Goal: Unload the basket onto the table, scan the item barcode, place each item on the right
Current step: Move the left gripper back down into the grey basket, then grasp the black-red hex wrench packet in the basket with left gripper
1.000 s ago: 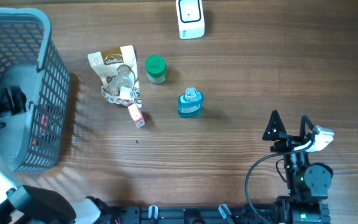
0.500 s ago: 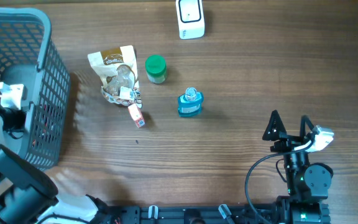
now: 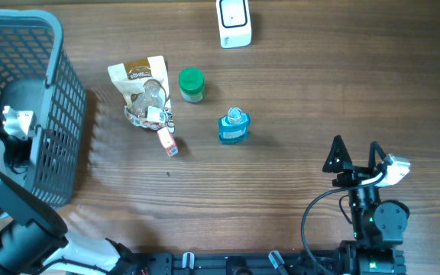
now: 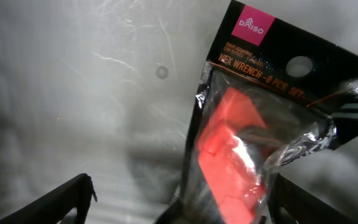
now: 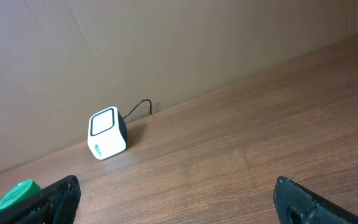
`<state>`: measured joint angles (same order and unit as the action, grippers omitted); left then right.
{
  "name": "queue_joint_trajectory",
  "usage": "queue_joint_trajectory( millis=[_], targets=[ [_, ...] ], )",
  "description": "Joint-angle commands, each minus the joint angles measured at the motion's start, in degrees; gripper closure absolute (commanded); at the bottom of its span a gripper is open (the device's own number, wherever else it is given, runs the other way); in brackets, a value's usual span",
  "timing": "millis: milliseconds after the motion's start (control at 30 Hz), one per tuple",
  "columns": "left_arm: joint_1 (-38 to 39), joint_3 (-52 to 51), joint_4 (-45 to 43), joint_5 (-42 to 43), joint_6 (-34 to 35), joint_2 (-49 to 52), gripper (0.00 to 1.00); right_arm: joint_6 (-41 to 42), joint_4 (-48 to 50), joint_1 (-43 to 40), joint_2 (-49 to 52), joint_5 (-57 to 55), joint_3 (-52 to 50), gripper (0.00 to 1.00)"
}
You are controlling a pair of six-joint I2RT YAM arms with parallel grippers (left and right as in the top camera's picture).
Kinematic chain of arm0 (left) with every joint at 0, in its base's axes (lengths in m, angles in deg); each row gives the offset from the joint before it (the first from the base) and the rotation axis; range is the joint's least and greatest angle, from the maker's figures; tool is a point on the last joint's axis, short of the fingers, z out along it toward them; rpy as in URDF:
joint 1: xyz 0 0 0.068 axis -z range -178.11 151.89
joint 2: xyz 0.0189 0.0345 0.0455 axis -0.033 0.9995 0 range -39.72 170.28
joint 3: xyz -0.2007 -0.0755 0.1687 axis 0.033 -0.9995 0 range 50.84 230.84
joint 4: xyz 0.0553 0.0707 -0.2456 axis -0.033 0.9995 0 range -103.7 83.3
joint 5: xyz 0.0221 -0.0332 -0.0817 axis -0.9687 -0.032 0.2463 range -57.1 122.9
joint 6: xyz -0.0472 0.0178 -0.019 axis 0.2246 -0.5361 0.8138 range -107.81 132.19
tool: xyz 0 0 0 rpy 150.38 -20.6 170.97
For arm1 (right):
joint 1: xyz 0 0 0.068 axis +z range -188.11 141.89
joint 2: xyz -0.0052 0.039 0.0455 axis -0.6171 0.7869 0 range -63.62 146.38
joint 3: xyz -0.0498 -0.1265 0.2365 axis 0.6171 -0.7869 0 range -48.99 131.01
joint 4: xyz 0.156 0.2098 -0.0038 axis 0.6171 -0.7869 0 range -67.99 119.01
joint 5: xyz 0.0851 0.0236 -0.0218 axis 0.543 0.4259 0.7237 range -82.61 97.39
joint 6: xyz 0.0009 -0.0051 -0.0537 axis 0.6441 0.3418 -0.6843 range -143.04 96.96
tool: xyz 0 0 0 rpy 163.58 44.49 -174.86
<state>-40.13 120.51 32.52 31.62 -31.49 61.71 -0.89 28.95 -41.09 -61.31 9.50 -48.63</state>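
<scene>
**AT THE TABLE:** Nearest you, at the front right of the wooden table [image 3: 319, 84], your right gripper [image 3: 355, 156] rests with its jaws spread wide and nothing between them. Its wrist camera looks out across the wood to the white scanner.

At front left, your left gripper [image 4: 182, 193] reaches down inside the grey mesh basket [image 3: 56, 92]. Its jaws are parted and straddle the hex wrench pack [image 4: 253, 124], which lies flat on the basket's pale floor. One finger [image 4: 67, 202] stands clear of the pack. The other sits at the pack's edge, and you cannot tell whether it touches. The pack is black, with a pink Daiso tag at its top and a red holder showing through crinkled clear film.

Farther out, at mid-table and well apart from the basket, lies a small red-and-white box [image 3: 167, 143], with a blue bottle [image 3: 234, 127] to its right. Just behind the box sits a brown pouch [image 3: 140, 80], and beside the pouch stands a green-lidded jar [image 3: 192, 84].

At the far edge stands the white scanner [image 3: 234, 21], its dark-framed window facing you and its cable trailing behind.
</scene>
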Motion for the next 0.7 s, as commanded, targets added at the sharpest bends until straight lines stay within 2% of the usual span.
queue_joint_trajectory(
  millis=[0, 67, 100, 133, 167, 300, 367, 533, 667],
  targets=[
    [-0.2, -0.5, -0.3, -2.0, -0.9, 0.7, 0.15, -1.0, 0.2, -0.1, -0.2, 0.3, -0.1, 0.00],
    [-0.2, -0.5, -0.1, -1.6, -0.9, 0.7, 0.16, -1.0, 0.2, -0.1, -0.2, 0.3, -0.1, 0.00],
    [-0.2, -0.5, 0.1, -1.5, -0.9, 0.7, 0.21, -1.0, 0.1, -0.1, -0.2, 0.3, -0.1, 0.00],
    [-0.2, -0.5, 0.1, -1.5, -0.9, 0.7, 0.36, -1.0, 0.2, -0.1, -0.2, 0.3, -0.1, 0.00],
    [-0.2, -0.5, 0.3, -1.3, -0.9, 0.7, 0.44, -1.0, 0.2, -0.1, -0.2, 0.3, -0.1, 0.00],
    [-0.2, -0.5, 1.1, -0.7, -0.9, 0.7, 0.53, -1.0, 0.2, -0.1, -0.2, 0.3, -0.1, 0.00],
    [-0.2, -0.5, 1.2, -0.7, -0.7, 0.7, 0.63, -1.0, 0.2, -0.1, -0.2, 0.3, -0.1, 0.00],
    [-0.2, -0.5, 1.2, -0.7, -0.5, 0.7, 0.78, -1.0, 0.2, -0.1, -0.2, 0.3, -0.1, 0.00],
    [-0.2, -0.5, 1.2, -0.7, -0.5, 0.7, 0.94, -1.0, 0.2, -0.1, -0.2, 0.3, -0.1, 0.00]
  ],
)
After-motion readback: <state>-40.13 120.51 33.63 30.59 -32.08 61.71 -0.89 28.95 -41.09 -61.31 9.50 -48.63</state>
